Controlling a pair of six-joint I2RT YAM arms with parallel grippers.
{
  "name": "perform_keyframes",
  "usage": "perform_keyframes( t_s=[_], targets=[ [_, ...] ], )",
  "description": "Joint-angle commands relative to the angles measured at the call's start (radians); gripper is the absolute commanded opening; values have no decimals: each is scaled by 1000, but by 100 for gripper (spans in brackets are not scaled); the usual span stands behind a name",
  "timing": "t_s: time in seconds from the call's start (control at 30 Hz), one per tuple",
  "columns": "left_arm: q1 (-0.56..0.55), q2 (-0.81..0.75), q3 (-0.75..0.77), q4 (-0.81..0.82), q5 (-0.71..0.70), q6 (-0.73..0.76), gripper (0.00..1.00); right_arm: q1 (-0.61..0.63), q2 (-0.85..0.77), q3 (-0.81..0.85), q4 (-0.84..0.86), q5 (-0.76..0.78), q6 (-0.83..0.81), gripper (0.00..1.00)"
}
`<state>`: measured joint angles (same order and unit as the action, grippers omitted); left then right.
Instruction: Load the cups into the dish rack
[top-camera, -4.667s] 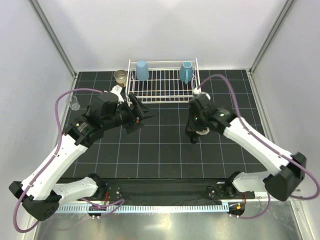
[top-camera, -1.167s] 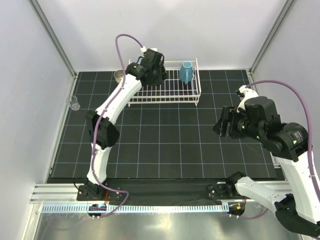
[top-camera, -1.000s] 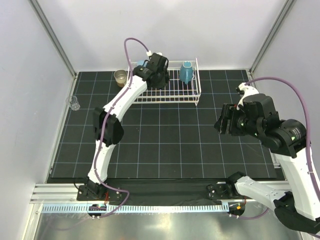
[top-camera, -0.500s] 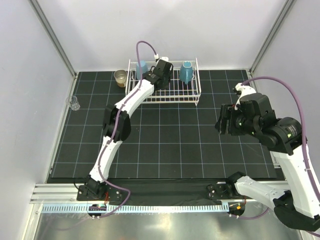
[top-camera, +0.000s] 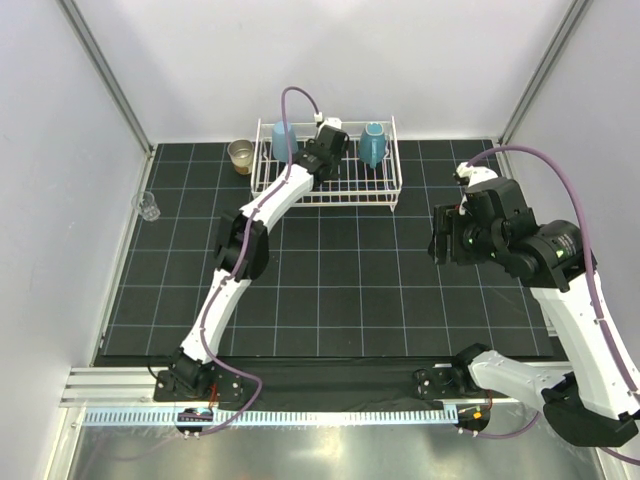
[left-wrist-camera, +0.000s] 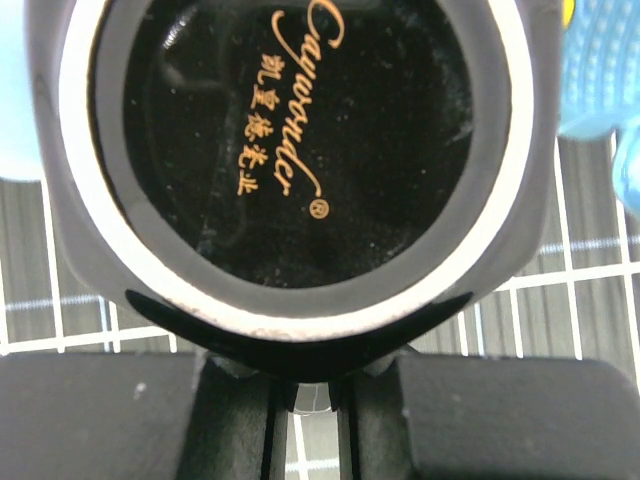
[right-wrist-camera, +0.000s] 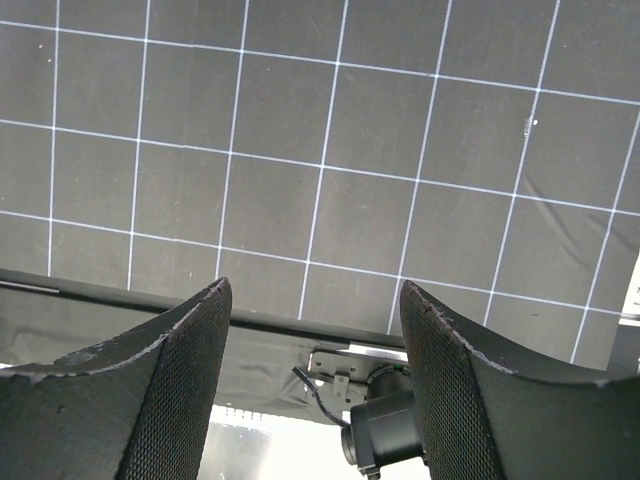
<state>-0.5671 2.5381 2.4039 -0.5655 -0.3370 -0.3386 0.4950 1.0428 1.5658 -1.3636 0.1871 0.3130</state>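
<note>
Left wrist view gives you the clearest look. The black cup (left-wrist-camera: 290, 150) fills the frame with its base toward the camera, gold lettering and pale foot ring showing. Its near edge sits right in your left jaws, which are pinched narrowly on it. Around the cup you can see the white wires of the dish rack (left-wrist-camera: 585, 275) beyond it, so the cup is over the rack floor with its mouth facing the wires. You cannot tell whether it touches them. The light blue tumbler (left-wrist-camera: 12, 100) shows at the left edge of that view and the teal mug (left-wrist-camera: 600, 70) at the right, so the cup lies between the two.

In the top external view, your left arm (top-camera: 275, 190) reaches across the surface (top-camera: 330, 290) to the rack, which stands at the middle of the far edge. The left jaws are over the rack's middle, about midway between the tumbler in its far left corner and the mug in its far right corner.

The tan cup (top-camera: 241, 155) stands on the surface just outside the rack's left side. The tiny clear glass (top-camera: 149, 206) sits at the surface's left edge, well apart from the rack.

Your right jaws hang above the surface near its right edge, well apart from the rack. They are parted wide with nothing between them. The right wrist view shows gridded surface, its near edge and a black fitting between the fingers (right-wrist-camera: 170, 400).
</note>
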Motion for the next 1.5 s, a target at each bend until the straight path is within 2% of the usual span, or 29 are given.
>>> perform_keyframes(
  t_s=[0.0,0.23,0.43,0.53,0.67,1.03,1.2,1.27,1.37,1.47],
  targets=[
    [13,-6,93,168,-60,26,2,-9,-3,5,-147,32,-28,69],
    [19,22,93,213,-82,32,8,-18,10,0,-141,41,-32,69],
    [21,37,95,242,-142,36,8,-30,22,-6,-138,40,-29,69],
    [29,50,98,263,-134,30,8,-36,26,-6,-137,40,-28,69],
    [36,56,97,269,-135,29,15,-45,34,-4,-135,38,-25,69],
    [39,70,97,280,-122,24,18,-56,36,-4,-140,37,-17,69],
    [39,59,90,274,-105,19,30,-58,23,-6,-144,37,-12,69],
    [39,56,89,273,-100,19,42,-58,23,-6,-146,35,-11,69],
    [39,45,89,260,-99,15,49,-59,28,0,-147,32,-12,69],
    [39,15,75,254,-89,4,51,-59,23,0,-144,25,-15,69]
  ],
)
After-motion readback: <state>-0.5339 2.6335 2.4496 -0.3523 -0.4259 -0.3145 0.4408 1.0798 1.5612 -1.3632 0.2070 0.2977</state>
